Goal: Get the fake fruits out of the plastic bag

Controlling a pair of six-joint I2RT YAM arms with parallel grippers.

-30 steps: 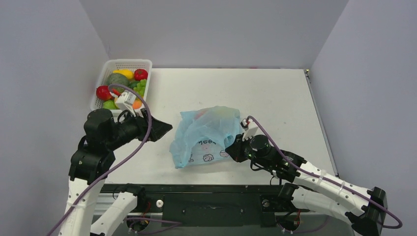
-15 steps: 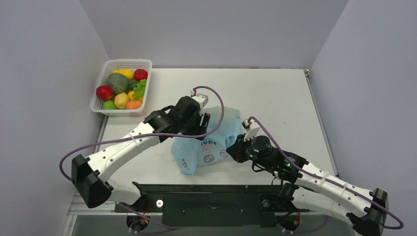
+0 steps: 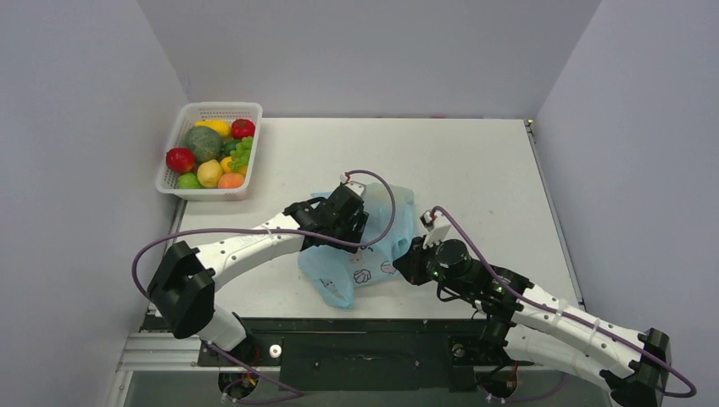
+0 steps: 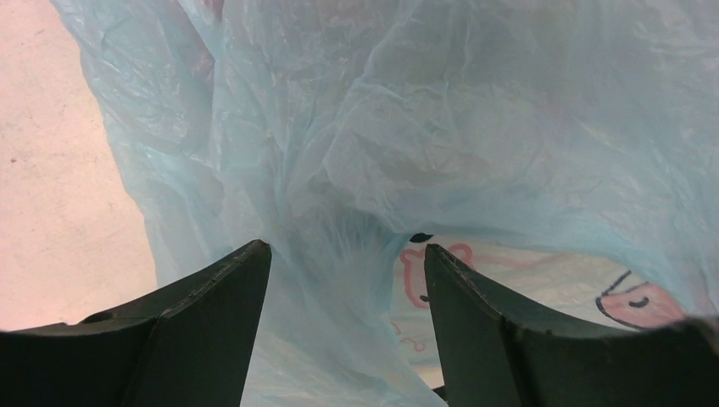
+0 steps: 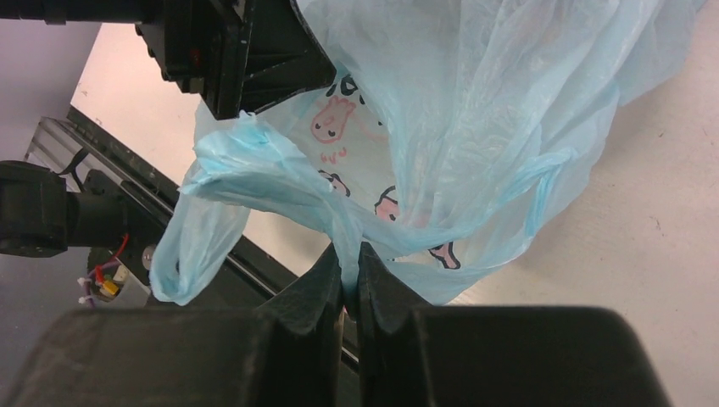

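The light-blue plastic bag [image 3: 392, 222] lies crumpled on the table's near middle, its pink printed figures facing the arms. My left gripper [image 3: 352, 222] hangs over the bag's left half. In the left wrist view it [image 4: 346, 248] is open, and loose film of the bag [image 4: 475, 127] bulges between the wide-apart fingers [image 4: 212, 305]. My right gripper [image 3: 405, 263] is at the bag's near right edge. In the right wrist view it [image 5: 350, 254] is shut on a bunched fold of the bag [image 5: 475, 102]. The fake fruits are in the white basket.
A white lattice basket [image 3: 216, 106] with several coloured toy produce pieces stands at the table's far left corner. The white table [image 3: 475, 161] runs out to the right and back. A black rail [image 3: 373, 326] lines the near edge.
My left arm shifted a little sideways and lowered onto the bag. The bag bunched up and slid nearer. The right gripper kept its hold, shifting slightly nearer.
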